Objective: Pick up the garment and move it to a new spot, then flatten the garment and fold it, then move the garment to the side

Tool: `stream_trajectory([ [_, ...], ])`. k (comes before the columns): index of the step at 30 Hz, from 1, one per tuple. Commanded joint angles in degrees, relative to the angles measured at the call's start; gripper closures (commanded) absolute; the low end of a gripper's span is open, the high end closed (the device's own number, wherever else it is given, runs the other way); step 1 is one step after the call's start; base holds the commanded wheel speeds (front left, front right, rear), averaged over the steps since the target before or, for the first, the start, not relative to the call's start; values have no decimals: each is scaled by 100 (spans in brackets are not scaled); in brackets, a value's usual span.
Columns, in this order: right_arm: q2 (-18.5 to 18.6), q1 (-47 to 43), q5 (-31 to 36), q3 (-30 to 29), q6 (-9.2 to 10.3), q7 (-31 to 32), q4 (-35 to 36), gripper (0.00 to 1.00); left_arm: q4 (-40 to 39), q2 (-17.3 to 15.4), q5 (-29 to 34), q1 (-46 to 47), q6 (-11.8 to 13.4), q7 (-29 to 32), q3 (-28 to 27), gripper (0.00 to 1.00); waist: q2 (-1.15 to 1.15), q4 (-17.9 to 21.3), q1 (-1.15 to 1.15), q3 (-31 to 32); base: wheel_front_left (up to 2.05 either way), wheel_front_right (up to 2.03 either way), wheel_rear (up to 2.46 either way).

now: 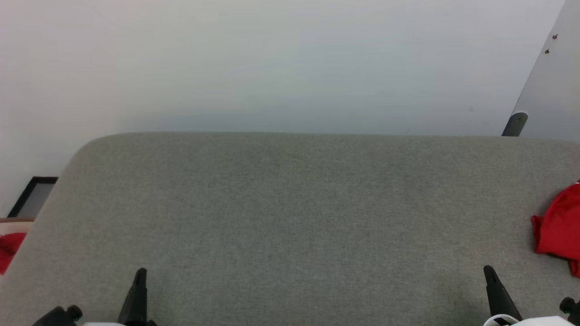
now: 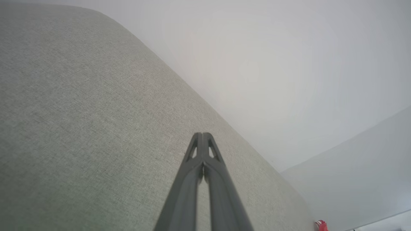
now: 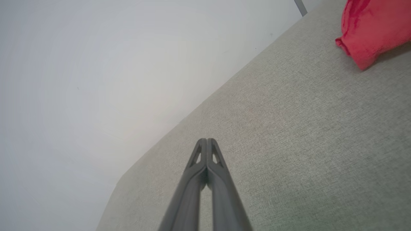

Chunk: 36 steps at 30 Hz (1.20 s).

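The garment [image 1: 559,226] is a bright red bunched heap on the grey fabric surface [image 1: 290,217], at the right edge of the head view and partly cut off. It also lies at the top right of the right wrist view [image 3: 372,29]. My left gripper [image 1: 140,271] is at the lower left, shut and empty, its fingers pressed together over bare fabric [image 2: 202,134]. My right gripper [image 1: 488,269] is at the lower right, also shut and empty [image 3: 207,140], a short way left of and nearer than the garment.
A pale wall rises behind the surface's far rounded edge. A grey pole [image 1: 514,124] leans at the far right. Off the left edge, lower down, are a dark frame [image 1: 31,197] and a bit of red cloth [image 1: 9,249].
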State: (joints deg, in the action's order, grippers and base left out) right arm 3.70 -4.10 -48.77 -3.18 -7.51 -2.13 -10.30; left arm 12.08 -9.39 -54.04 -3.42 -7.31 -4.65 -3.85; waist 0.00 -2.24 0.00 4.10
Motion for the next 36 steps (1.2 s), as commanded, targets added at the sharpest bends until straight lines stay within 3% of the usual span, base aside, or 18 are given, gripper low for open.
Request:
stream_trajectory([
  [1,11,157,-183,-29,1,31,46,100,-38,-15,-168,153,-11,31,-42,100,0,5,0,-8,0,0,0],
  [36,-38,636,-2301,-192,1,461,-164,100,77,324,-2030,593,-20,592,-164,100,0,96,0,-184,0,0,0],
])
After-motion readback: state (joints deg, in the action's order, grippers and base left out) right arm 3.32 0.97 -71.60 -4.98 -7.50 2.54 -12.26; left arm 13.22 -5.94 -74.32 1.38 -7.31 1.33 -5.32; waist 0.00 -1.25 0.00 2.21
